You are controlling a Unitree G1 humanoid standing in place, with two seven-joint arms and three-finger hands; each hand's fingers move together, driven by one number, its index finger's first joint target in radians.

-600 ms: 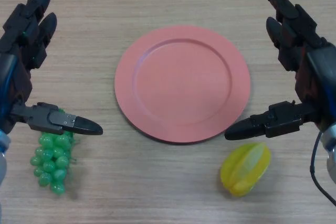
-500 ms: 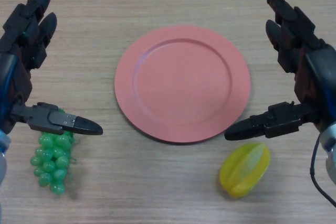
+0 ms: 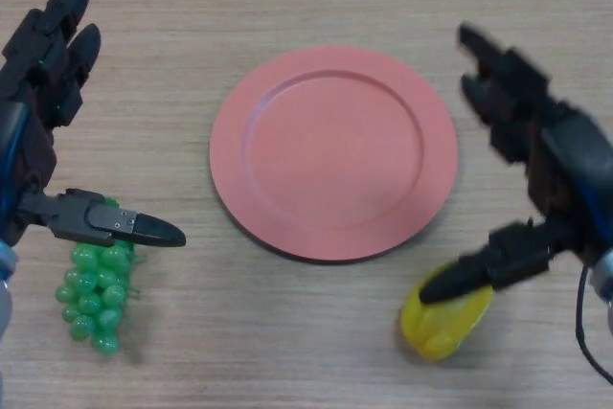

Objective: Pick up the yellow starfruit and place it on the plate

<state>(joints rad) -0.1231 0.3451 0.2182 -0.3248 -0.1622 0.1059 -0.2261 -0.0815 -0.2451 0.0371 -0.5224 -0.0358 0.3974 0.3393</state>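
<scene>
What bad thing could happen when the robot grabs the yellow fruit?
The starfruit lies close to the edge of the plate, and the right hand is open over it, thumb already across its top. Its ridged, rounded shape could slip or roll away when squeezed. The fingers could also bump the plate rim and shove it. The left hand sits open by the green grapes and might nudge them if it moves.

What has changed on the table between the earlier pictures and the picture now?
The right robot hand moved toward the robot and down, so its thumb now lies over the yellow starfruit, which was fully visible before. Its fingers stay open, and nothing is gripped yet. The starfruit, the pink plate, the green grapes and the left robot hand stayed as they were.
</scene>
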